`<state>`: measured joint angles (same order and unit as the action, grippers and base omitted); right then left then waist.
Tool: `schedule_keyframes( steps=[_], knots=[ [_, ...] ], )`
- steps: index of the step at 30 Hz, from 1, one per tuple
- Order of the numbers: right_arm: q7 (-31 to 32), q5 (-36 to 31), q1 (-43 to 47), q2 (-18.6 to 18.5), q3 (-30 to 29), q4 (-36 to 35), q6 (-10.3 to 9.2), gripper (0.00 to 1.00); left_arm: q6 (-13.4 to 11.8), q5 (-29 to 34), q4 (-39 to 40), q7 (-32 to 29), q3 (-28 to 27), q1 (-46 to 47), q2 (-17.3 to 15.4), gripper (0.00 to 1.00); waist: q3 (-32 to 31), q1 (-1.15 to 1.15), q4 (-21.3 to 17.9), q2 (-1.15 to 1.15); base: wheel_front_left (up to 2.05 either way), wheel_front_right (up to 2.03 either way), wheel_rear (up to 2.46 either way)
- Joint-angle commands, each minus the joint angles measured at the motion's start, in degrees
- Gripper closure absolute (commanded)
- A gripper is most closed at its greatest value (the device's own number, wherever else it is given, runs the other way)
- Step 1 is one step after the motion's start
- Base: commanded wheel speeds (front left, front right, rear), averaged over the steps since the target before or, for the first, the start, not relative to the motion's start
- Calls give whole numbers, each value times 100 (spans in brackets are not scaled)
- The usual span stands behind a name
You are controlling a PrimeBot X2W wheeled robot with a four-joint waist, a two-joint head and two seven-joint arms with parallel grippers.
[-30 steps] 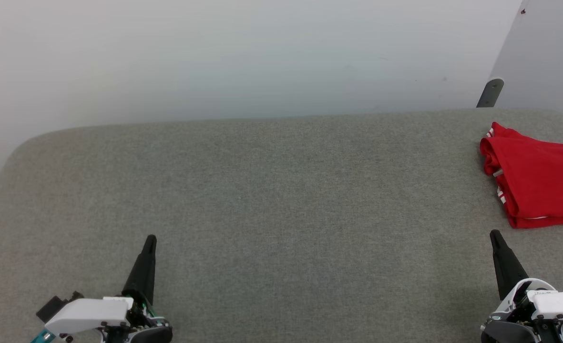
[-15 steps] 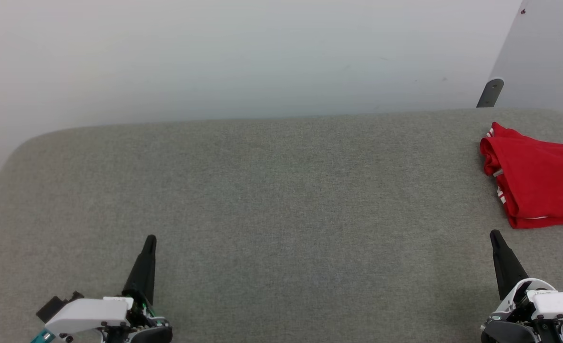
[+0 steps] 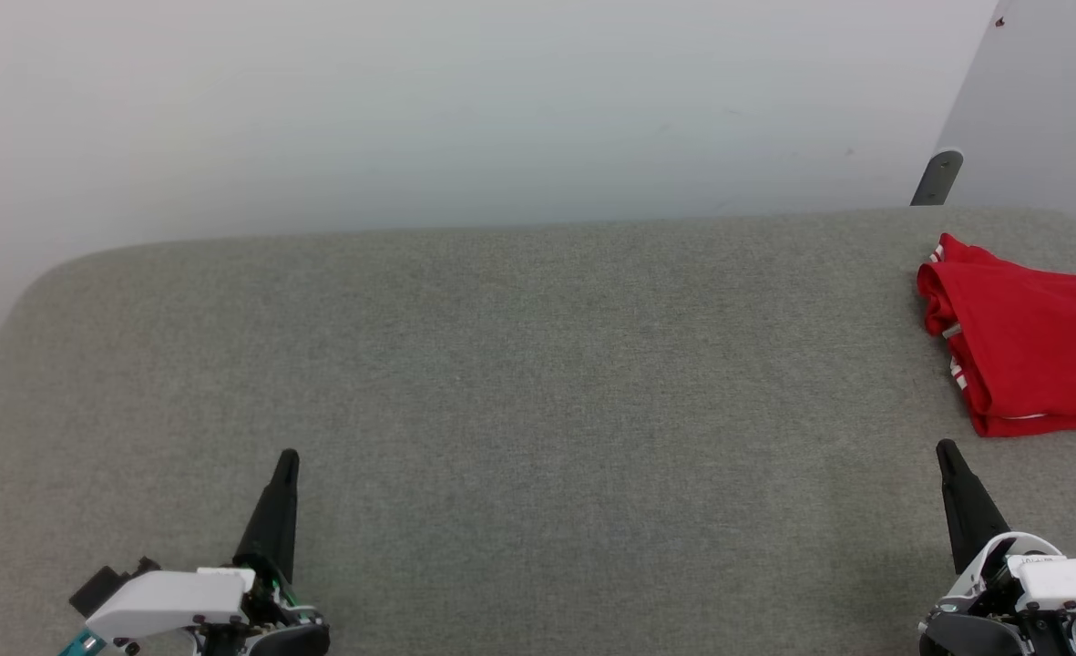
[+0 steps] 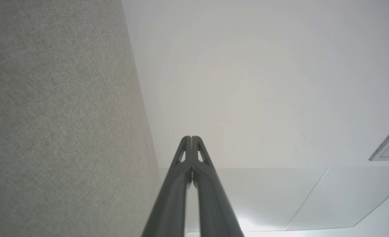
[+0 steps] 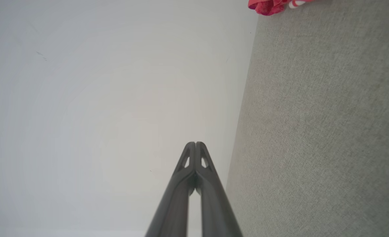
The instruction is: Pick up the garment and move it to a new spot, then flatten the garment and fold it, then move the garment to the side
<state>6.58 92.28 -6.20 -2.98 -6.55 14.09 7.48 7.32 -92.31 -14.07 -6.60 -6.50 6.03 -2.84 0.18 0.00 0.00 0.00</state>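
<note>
Nothing has moved: the left hand (image 3: 287, 457) and right hand (image 3: 944, 448) sit pinched shut and empty at the near edge of the counter (image 3: 538, 383), probably parked, since the garment (image 3: 1029, 351) lies folded at its right end.

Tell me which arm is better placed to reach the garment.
Right. The garment lies at the right edge of the table, just ahead of the right gripper; the left gripper sits far across it. Both are shut, so it must open first.
</note>
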Motion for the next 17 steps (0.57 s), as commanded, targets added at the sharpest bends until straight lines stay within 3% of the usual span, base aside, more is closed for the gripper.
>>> schedule_keyframes(
  steps=[1, 17],
  knots=[
    [14, 25, -20, 22, 1, -9, 3, 100, 31, -19, -4, -10, -7, 54, 4, 100, 0, 0, 0, 0, 0, 0, 0],
    [14, 25, -20, 22, 1, -9, 3, 100, 31, -19, -4, -10, -6, 54, 4, 100, 0, 0, 0, 0, 0, 0, 0]
  ],
)
